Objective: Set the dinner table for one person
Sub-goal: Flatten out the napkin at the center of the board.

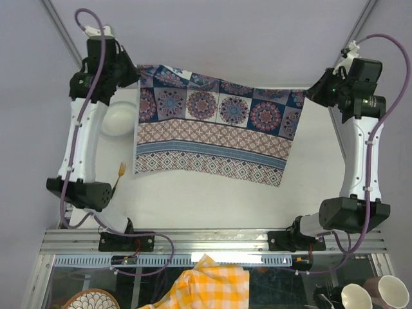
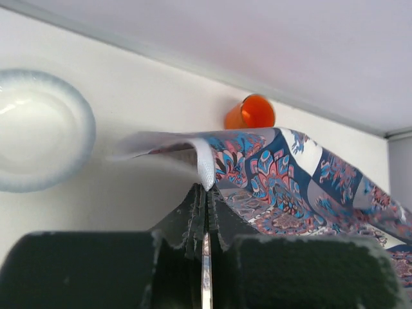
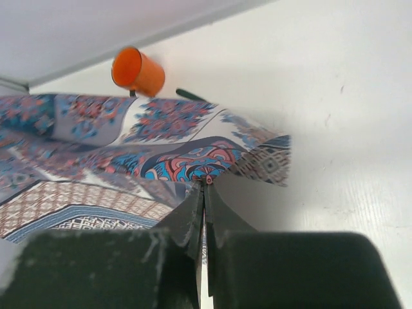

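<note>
Spanning the middle of the white surface (image 1: 309, 174), a blue-and-purple patterned cloth (image 1: 212, 129) is recorded, raised by its two far corners.
- Left pincer (image 2: 206, 192): closed tight on the cloth's far left corner, the hem folded over at the fingertips.
- Right pincer (image 3: 207, 183): closed tight on the far right corner.
- White surface: seen beneath and around the cloth, bordered by aluminium rails at the near edge.
- White bowl (image 1: 118, 119): set on the surface just left of the cloth.
- Yellow fork (image 1: 120, 170): laid near the cloth's near left corner, apart from it.
- Orange cup (image 2: 250, 112): upright, mouth up, behind the raised cloth.
- Yellow checked cloth (image 1: 209, 283) and two mugs (image 1: 356, 299): seen below the near rail.
</note>
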Tool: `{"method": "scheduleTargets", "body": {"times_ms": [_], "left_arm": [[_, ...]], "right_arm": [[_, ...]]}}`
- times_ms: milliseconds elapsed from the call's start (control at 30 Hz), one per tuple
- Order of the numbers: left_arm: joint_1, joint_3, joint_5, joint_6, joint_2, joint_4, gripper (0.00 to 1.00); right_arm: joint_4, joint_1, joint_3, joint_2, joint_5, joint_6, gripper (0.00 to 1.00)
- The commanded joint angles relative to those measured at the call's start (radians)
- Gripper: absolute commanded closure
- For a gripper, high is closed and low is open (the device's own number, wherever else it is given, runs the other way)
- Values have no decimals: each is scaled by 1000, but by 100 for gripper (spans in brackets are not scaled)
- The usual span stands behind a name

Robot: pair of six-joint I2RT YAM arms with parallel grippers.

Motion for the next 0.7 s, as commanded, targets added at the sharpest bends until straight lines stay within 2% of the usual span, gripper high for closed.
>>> {"method": "scheduleTargets", "body": {"times_ms": [0, 267, 467, 533, 633, 667], "left_arm": [[16, 43, -69, 6, -130, -73, 100], [27, 34, -27, -11, -263, -63, 100], [27, -26, -210, 6, -412, 1, 100], [27, -94, -283, 1, -477, 50, 100], [27, -253, -351, -34, -565, 145, 100], [27, -285, -335, -44, -585, 176, 100]], "right_arm": [[67, -37, 88, -63, -21, 24, 100], [114, -114, 90, -150, -68, 82, 100], [91, -179, 157, -180, -19, 111, 100], [128, -193, 131, -194, -105, 159, 100], [264, -203, 65, -196, -400, 277, 100], [317, -213, 42, -194, -475, 325, 100]]}}
